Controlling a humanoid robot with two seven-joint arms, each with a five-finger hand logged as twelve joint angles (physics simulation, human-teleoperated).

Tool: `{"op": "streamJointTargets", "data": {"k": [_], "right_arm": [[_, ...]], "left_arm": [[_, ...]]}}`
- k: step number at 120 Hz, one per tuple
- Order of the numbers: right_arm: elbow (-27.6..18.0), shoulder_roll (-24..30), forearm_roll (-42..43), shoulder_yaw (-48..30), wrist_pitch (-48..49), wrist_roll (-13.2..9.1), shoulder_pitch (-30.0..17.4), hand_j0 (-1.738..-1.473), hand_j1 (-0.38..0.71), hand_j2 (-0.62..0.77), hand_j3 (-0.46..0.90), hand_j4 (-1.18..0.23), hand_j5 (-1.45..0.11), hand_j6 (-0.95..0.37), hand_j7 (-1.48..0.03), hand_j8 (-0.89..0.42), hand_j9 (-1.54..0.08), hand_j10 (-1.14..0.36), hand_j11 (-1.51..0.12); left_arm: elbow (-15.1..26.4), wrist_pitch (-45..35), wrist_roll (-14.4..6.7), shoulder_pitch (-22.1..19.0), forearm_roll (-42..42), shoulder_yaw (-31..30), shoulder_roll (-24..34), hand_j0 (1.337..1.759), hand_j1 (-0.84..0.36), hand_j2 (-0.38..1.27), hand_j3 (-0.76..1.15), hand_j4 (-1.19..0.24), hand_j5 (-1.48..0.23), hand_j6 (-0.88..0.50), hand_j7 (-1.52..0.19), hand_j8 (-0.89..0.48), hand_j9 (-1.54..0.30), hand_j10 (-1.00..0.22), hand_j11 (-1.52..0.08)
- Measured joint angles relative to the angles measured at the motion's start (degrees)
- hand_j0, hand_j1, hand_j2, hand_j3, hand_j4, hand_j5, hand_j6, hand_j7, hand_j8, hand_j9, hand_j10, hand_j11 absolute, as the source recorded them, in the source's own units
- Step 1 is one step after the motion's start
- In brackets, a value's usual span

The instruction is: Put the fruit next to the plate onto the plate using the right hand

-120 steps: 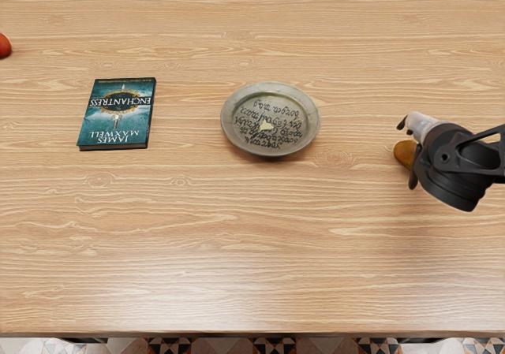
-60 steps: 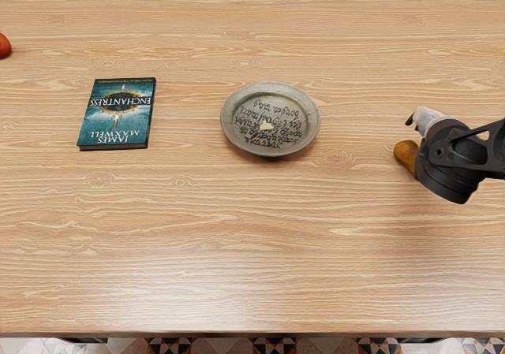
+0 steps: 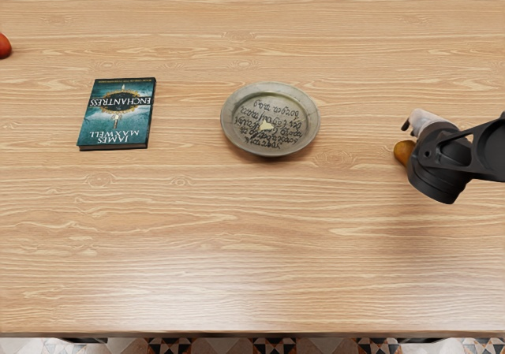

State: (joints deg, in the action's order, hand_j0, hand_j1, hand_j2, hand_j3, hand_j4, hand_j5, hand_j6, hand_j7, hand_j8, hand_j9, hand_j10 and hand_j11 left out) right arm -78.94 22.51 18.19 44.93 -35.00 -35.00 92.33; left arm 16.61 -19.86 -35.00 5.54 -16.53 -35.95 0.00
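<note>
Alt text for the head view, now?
The right hand partly covers an orange fruit on the wooden table, right of the metal plate. A book lies left of it; a red object sits at the left edge.

We see only 1 arm, the right arm (image 3: 483, 143): matte black, its links angular and strut-like, with a triangular opening between them. It swells into a rounded, bulbous black wrist housing (image 3: 438, 174) with a faint sheen. The right hand (image 3: 421, 122) shows a pale grey-white shell with small dark trim.
</note>
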Motion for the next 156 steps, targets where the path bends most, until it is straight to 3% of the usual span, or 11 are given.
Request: {"op": "streamJointTargets", "data": {"k": [97,156], "right_arm": [[6.3,-3.9,-1.2,0.0,0.0,0.0,-3.3,-1.658,0.04,-0.06,0.0,-0.32,-0.42,-0.32,-0.42,-0.32,-0.42,-0.32,-0.42],[8.7,-5.2,-1.2,0.0,0.0,0.0,-4.5,-1.658,0.12,-0.08,0.0,-0.39,-0.51,-0.39,-0.51,-0.39,-0.51,-0.39,-0.51]], "left_arm": [[0.0,0.0,0.0,0.2,0.0,0.1,0.0,1.658,0.35,0.0,0.0,0.0,0.0,0.0,0.0,0.0,0.0,0.0,0.0],[0.0,0.0,0.0,0.2,0.0,0.1,0.0,1.658,0.35,0.0,0.0,0.0,0.0,0.0,0.0,0.0,0.0,0.0,0.0]]}}
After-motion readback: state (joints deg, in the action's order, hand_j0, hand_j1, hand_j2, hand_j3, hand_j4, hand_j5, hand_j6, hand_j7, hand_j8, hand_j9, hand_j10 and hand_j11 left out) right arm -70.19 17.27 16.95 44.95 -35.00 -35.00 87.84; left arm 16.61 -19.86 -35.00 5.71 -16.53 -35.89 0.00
